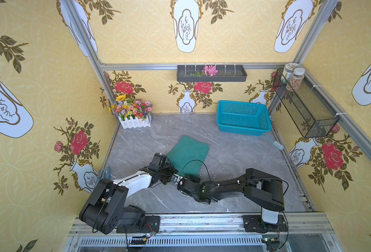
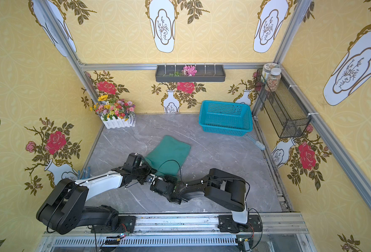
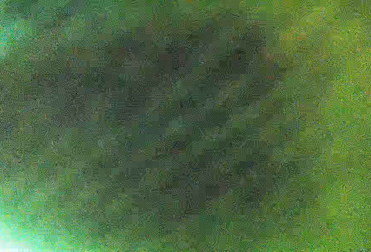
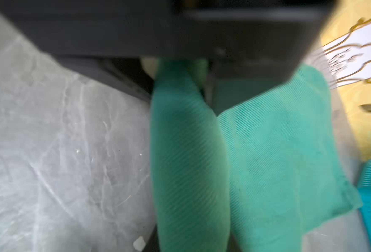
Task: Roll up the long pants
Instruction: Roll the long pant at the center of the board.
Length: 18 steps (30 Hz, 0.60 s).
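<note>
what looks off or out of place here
The left wrist view is only green blur, likely the lens pressed into the long pants. A brush lies loose on the table beside the basket.

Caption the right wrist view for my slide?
Raised fold of the long pants runs up into the jaws of the right gripper, over the grey marble table.

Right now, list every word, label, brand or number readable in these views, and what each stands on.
No text can be read.
Label on the rear jar on the wire shelf: too small to read.
The long pants, the blue basket, the wallpaper: no text visible.
Left wrist view: green blur only.
</note>
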Each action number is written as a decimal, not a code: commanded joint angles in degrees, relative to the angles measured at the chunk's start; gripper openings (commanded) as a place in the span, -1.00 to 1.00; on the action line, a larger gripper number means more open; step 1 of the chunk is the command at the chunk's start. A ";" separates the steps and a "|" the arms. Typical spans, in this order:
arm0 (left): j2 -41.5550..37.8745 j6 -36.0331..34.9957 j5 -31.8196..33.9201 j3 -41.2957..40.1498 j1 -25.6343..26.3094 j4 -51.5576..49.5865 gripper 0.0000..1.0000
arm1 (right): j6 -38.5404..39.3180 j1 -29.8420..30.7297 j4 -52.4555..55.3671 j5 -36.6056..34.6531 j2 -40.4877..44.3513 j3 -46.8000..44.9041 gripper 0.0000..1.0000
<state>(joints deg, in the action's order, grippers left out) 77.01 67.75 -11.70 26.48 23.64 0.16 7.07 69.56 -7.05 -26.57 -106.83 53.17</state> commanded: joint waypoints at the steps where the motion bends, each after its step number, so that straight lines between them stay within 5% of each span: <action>1: -2.60 -0.79 0.84 -0.55 -0.08 -0.51 -0.06 | -8.37 -4.01 5.14 15.66 1.10 -2.19 -0.79; 5: -6.37 -2.00 1.78 0.37 -0.06 -0.92 0.41 | -13.39 -10.60 5.12 32.00 2.56 -3.61 -0.82; 18: -9.35 -2.31 1.09 -2.22 -0.07 -0.22 0.55 | -25.45 -23.94 -0.78 67.66 -1.64 -2.79 -0.80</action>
<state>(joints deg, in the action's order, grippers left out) 67.42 66.04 -9.67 25.04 23.59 0.19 -12.69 46.72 -14.81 29.21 -106.94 50.92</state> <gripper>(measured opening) 0.776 0.281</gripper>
